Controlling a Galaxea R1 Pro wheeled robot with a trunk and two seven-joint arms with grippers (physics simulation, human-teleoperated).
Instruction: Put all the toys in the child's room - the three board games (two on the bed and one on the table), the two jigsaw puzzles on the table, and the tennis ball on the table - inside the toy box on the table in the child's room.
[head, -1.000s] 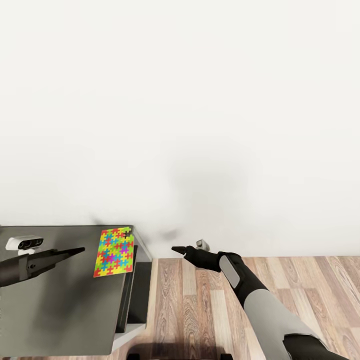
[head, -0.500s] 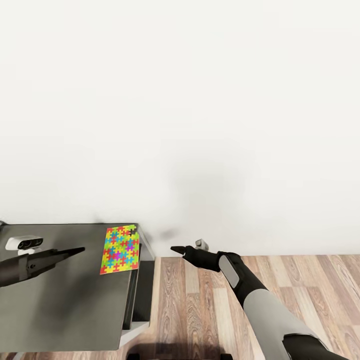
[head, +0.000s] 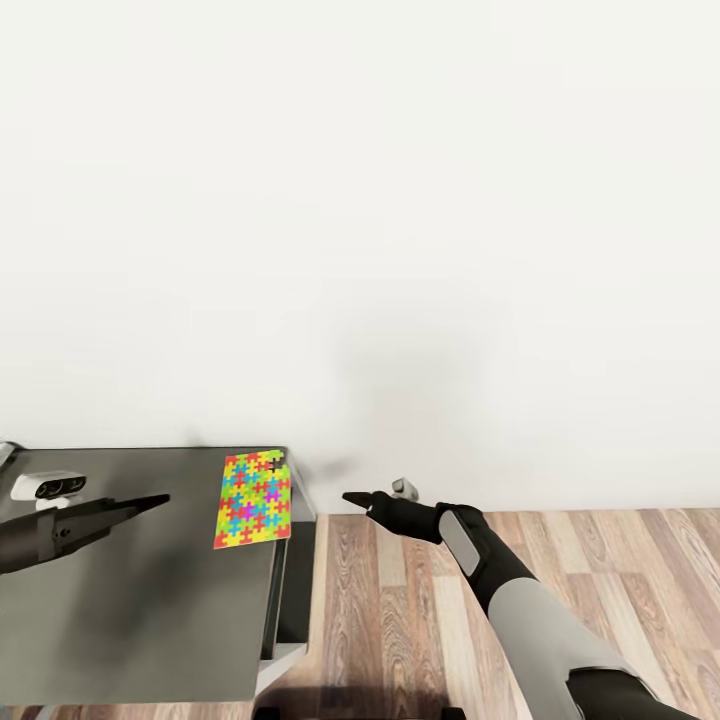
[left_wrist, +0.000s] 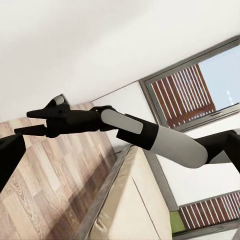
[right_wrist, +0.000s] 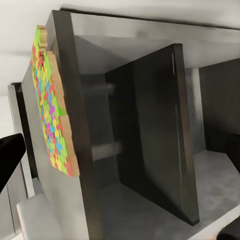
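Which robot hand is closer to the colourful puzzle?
It looks close to even; maybe the right. The left hand is over the table, beside the puzzle. The right hand hangs over the floor, past the table's edge.

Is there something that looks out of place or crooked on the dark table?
Only a small thing: the jigsaw puzzle lies slightly tilted at the far right corner of the dark table, close to its edge. Nothing looks spilled or damaged.
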